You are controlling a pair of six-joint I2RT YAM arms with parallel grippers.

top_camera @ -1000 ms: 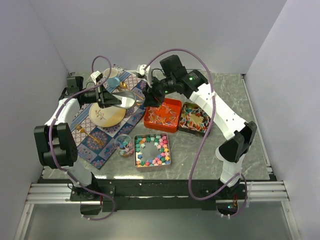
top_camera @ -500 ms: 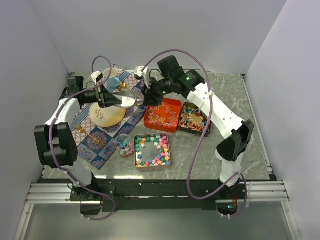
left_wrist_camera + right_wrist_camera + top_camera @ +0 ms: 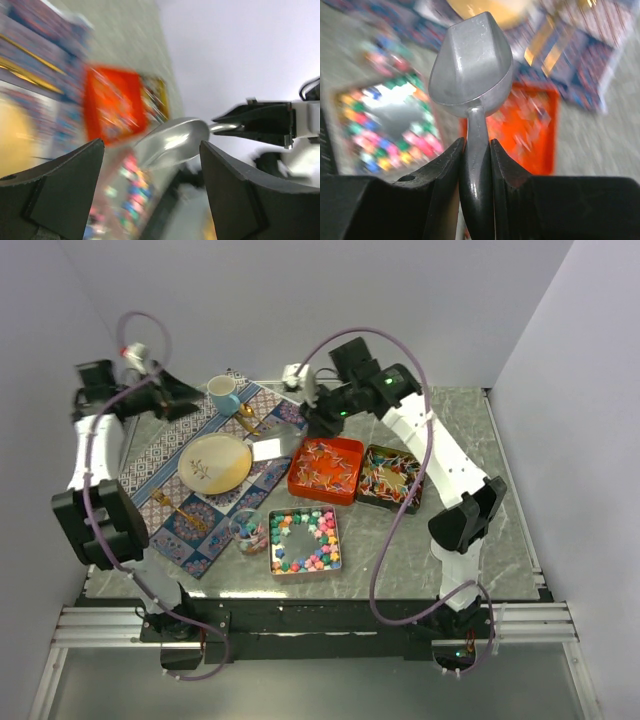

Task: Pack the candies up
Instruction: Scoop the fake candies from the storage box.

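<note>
Now that my left jaws gape empty, withdrawn, my right jaws alone pinch the silver metal scoop [image 3: 470,65]. Next, I judge: scoop pastel star candies [image 3: 322,558].

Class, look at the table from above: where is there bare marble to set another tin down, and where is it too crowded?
Free: the marble right of the silver tin, on the near side of the dark tin; also the strip along the right wall. Crowded: the mat with plate and cup; the three tins and glass mid-table.
</note>
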